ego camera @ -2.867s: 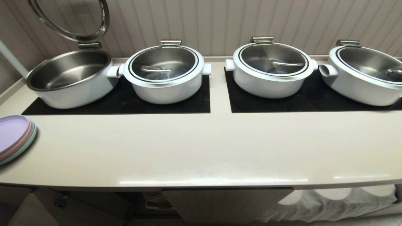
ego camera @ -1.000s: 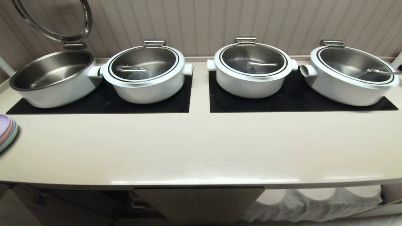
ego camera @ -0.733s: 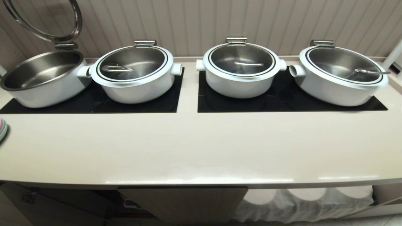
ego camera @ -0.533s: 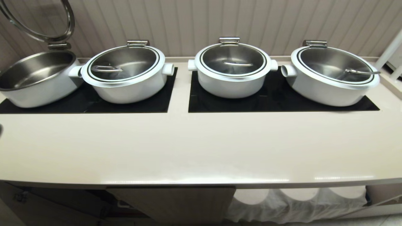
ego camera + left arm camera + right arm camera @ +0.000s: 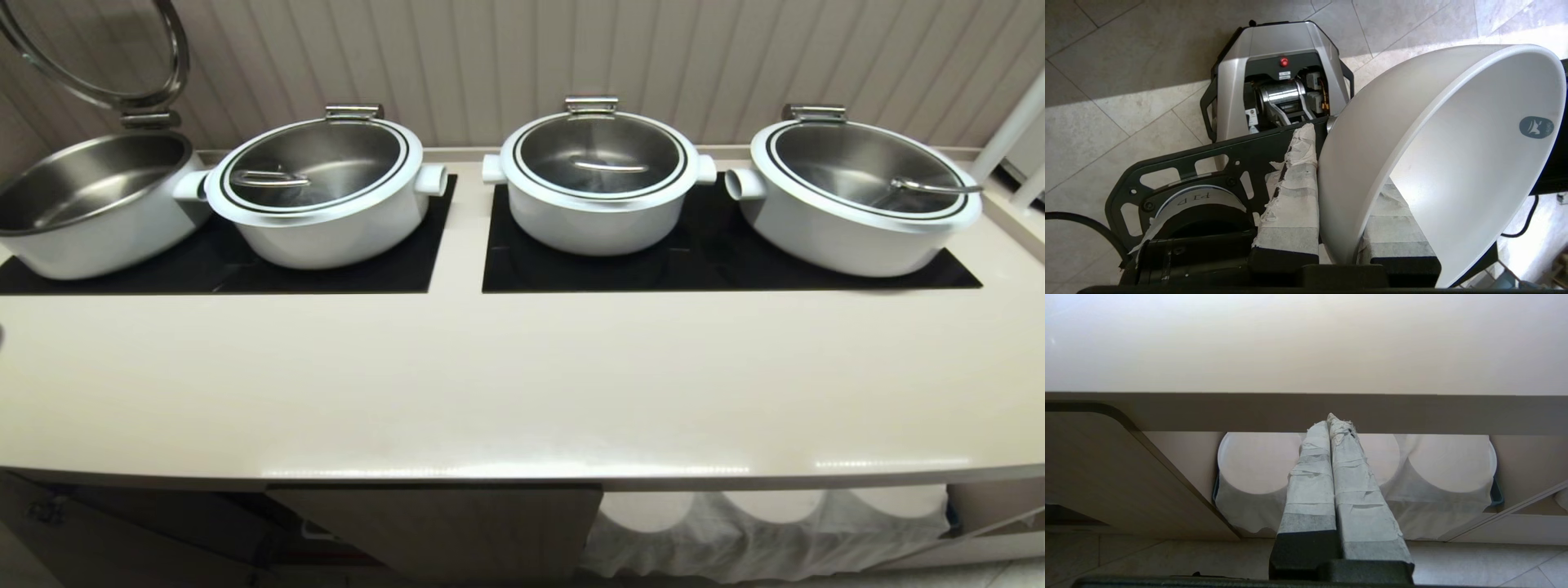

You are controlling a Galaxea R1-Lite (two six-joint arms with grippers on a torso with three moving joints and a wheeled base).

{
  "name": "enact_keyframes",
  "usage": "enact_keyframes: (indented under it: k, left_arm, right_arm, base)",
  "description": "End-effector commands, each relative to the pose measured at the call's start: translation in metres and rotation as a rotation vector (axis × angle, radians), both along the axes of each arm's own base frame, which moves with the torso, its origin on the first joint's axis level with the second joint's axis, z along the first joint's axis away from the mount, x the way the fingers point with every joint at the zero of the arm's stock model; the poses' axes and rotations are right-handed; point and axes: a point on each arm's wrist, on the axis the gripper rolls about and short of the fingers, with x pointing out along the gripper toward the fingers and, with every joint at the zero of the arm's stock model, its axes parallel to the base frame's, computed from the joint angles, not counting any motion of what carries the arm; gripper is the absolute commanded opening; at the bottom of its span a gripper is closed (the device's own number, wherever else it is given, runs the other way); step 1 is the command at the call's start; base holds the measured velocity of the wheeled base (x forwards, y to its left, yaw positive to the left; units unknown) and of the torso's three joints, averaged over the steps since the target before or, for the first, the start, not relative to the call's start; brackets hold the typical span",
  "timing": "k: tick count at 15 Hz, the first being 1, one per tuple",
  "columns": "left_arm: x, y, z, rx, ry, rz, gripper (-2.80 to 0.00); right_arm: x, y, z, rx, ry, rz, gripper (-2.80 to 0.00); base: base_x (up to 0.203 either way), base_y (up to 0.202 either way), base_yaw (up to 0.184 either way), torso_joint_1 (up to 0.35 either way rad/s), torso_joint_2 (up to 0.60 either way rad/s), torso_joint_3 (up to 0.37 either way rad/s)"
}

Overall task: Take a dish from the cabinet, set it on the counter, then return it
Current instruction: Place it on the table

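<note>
- Dish (image 5: 1453, 163): small round glossy white bowl, deep smooth sides, a dark oval mark on its inner wall; tipped on edge, its rim pinched between the tape-wrapped fingers (image 5: 1294, 196) of the left tool (image 5: 1337, 212), above tiled floor.
- Right tool (image 5: 1331, 428): taped fingers pressed together, holding nothing, just before the smooth cream desk (image 5: 522, 384) edge.

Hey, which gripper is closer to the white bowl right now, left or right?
Left. The left gripper is clamped on the white bowl's rim, high over the floor. The right gripper is shut and empty, pointing at the cabinet under the counter.
</note>
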Motion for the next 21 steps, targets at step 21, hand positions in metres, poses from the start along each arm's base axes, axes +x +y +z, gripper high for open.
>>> enact_keyframes:
  k: [21]
  left_arm:
    - [0.158, -0.04, 0.027, -0.053, 0.125, 0.202, -2.8]
  right_arm:
    - [0.0, 0.0, 0.0, 0.0, -0.001, -0.001, -2.8]
  base:
    - [0.0, 0.0, 0.0, 0.0, 0.0, 0.0]
